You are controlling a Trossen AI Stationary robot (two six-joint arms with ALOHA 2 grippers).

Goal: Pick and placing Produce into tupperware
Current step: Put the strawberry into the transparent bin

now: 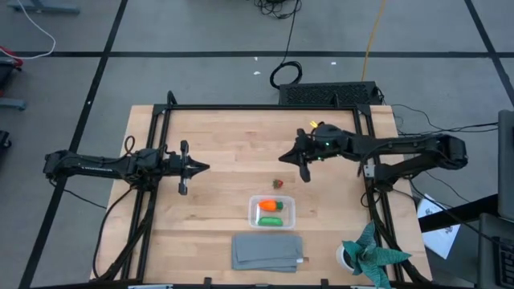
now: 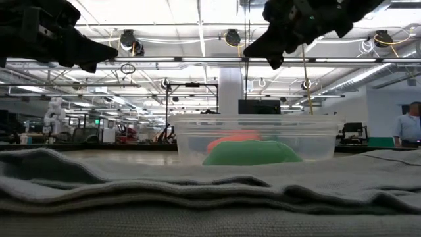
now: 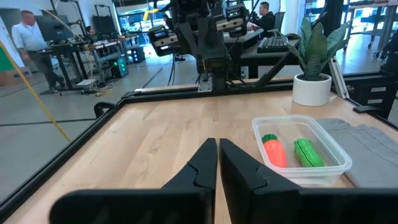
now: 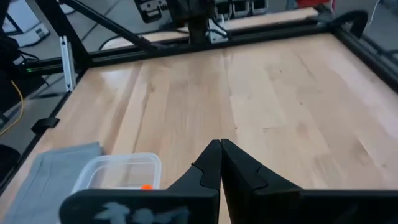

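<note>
The clear tupperware stands on the table toward the near side. The orange carrot and the green pod lie inside it, as the left wrist view also shows: carrot, pod. The small dark reddish piece lies on the wood just beyond the tupperware. My left gripper is shut and empty, held above the table's left half. My right gripper is shut and empty, above the table beyond the reddish piece.
A folded grey cloth lies at the near edge, in front of the tupperware. A potted plant stands at the near right corner. A black frame runs along the table's edges. People show in the room behind.
</note>
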